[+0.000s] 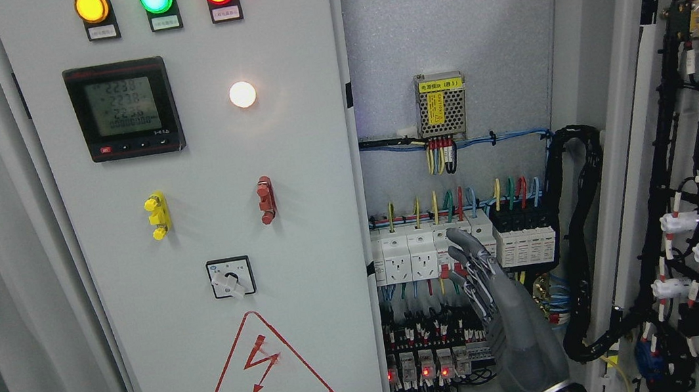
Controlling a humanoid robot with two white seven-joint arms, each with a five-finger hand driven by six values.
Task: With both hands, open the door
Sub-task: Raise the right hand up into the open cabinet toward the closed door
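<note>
Right hand [480, 273], fingers extended and empty, reaches into the open cabinet toward the circuit breakers [429, 250]. Closed left door [206, 243] lies at 9 o'clock.

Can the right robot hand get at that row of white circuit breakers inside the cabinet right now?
Probably yes. The right robot hand is already inside the open cabinet, fingers spread in front of the row of white circuit breakers, and nothing appears to lie between them.

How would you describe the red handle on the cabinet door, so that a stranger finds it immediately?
Start at the grey closed door on the left, below the white round lamp. The red handle sits there, right of the yellow handle at equal height. Only its dark red colour separates it from that twin.
</note>
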